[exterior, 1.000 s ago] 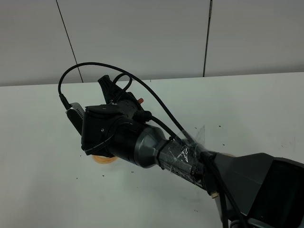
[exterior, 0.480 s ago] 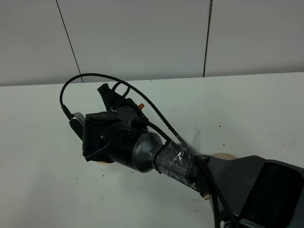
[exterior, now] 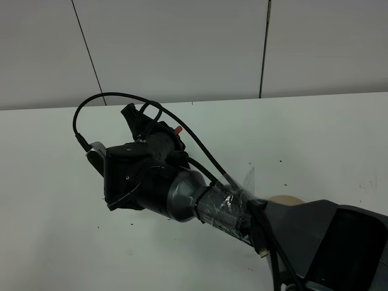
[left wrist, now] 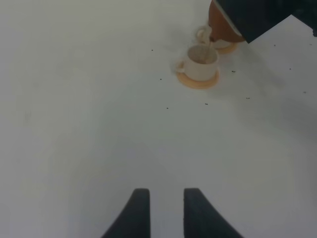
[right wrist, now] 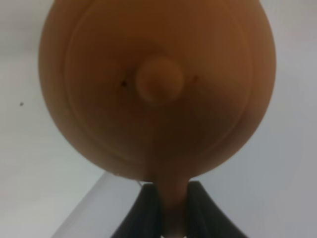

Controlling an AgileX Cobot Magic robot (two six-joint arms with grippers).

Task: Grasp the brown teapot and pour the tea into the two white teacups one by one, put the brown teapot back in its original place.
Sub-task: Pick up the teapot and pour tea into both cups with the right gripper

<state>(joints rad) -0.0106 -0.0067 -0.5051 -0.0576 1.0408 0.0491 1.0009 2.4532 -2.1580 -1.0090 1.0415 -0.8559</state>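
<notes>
In the left wrist view the brown teapot (left wrist: 222, 29) is tilted with its spout over a white teacup (left wrist: 200, 62). A thin brown line of tea (left wrist: 211, 45) runs from the spout into that cup. Of the second white teacup only the handle and part of the body show beside the teapot. My right gripper (right wrist: 171, 192) is shut on the teapot's handle; the right wrist view looks down on the lid and knob (right wrist: 159, 80). In the exterior view my right arm (exterior: 145, 176) hides the teapot and both cups. My left gripper (left wrist: 162, 210) is open and empty, well short of the cups. The pale tan coaster (exterior: 285, 199) lies bare.
The near teacup stands on an orange coaster (left wrist: 190, 82); a second orange coaster (left wrist: 228, 48) lies under the teapot. Small dark specks dot the white table (left wrist: 74, 99). A grey wall (exterior: 182, 48) stands behind the table.
My right arm has shifted slightly with the teapot. The orange coaster that showed under the wrist is now hidden, and the tan coaster has come further into view behind the arm.
</notes>
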